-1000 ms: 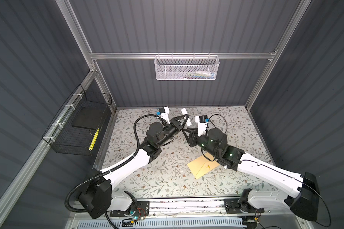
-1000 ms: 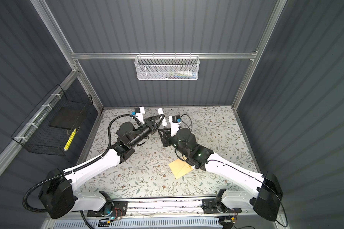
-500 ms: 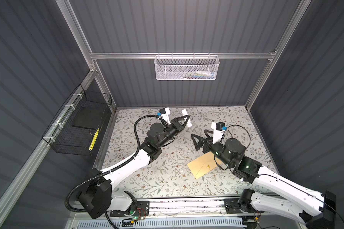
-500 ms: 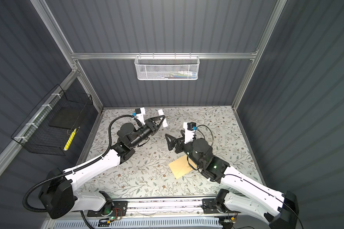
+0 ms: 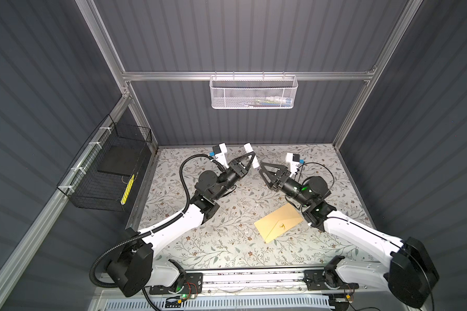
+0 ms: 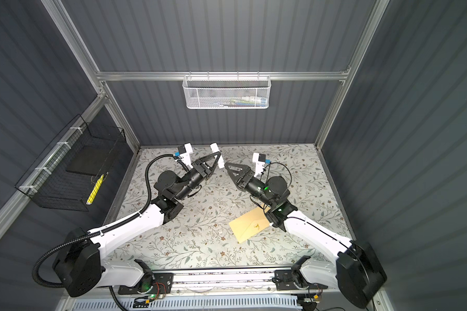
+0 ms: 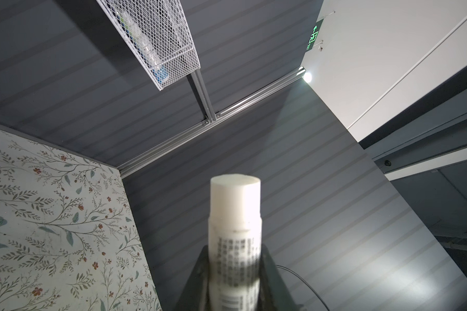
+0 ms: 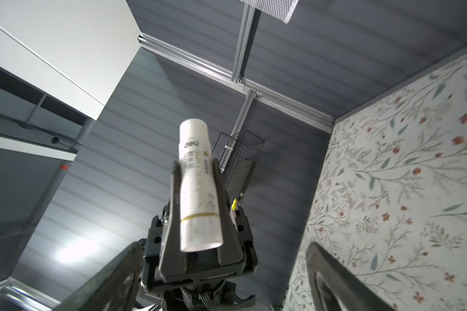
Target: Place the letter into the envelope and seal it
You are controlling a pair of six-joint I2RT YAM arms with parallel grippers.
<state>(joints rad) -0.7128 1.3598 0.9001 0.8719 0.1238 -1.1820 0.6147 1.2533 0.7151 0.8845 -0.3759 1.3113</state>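
Seen from above, the left gripper [image 5: 251, 157] is clamping narrowly around a white glue stick [image 5: 248, 147], holding it raised over the floral table [image 5: 227, 242] toward the far side. The right gripper [image 5: 263, 172] is facing it from just beside, jaws standing wide apart and gripping nothing. The envelope [image 5: 279, 222], tan with a small gold mark and its pointed flap folded down, is lying flat on the table nearer the front, one corner hiding beneath the right arm [image 5: 361, 234].
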